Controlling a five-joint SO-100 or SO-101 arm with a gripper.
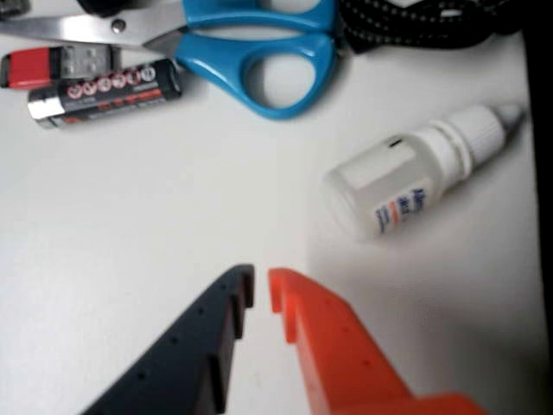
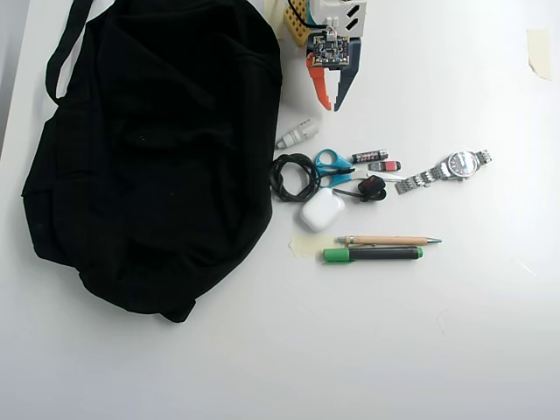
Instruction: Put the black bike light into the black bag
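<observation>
In the overhead view the black bike light [image 2: 372, 188], a small rounded lump with a red spot, lies among small items right of the black bag [image 2: 157, 149]. The bag is large and soft and fills the left of the table. My gripper [image 2: 333, 105] hangs near the top centre, above the clutter and well apart from the light. Its orange and dark fingers point down toward the items. In the wrist view the gripper [image 1: 259, 290] shows its jaws almost together with nothing between them. The bike light just shows at the top left of that view. The bag's edge [image 1: 543, 173] shows there as a dark strip at the right.
A white dropper bottle [image 2: 297, 134] [image 1: 415, 173] lies just beyond the fingertips. Blue scissors [image 1: 259, 52], a battery [image 1: 108, 93], a red-and-black stick [image 1: 52, 65], a coiled cable [image 2: 293, 175], a white earbud case [image 2: 321, 210], a watch [image 2: 446, 169], a pencil [image 2: 389, 240] and a green marker [image 2: 372, 254] crowd the light.
</observation>
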